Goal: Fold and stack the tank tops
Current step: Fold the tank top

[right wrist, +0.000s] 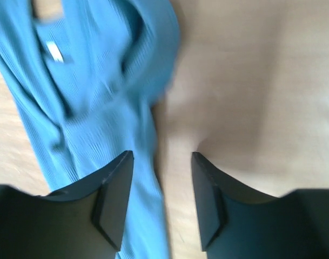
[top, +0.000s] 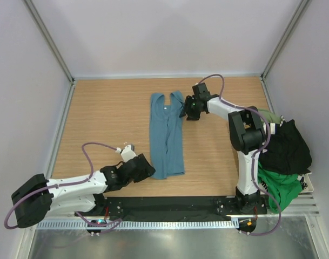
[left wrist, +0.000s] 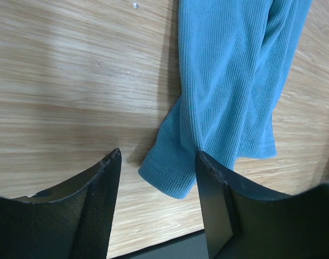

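Nearest, the left fingers [left wrist: 102, 189] stand apart and empty at the hem corner of the teal tank top [top: 167, 135], which lies folded lengthwise on the tabletop [top: 99, 108]. At its far strap end the right fingers [right wrist: 113, 189] gape too. That fold looks finished. Next, I'd guess, comes hem to straps.

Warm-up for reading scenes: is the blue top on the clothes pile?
No, the blue top lies on the table, apart from the pile.
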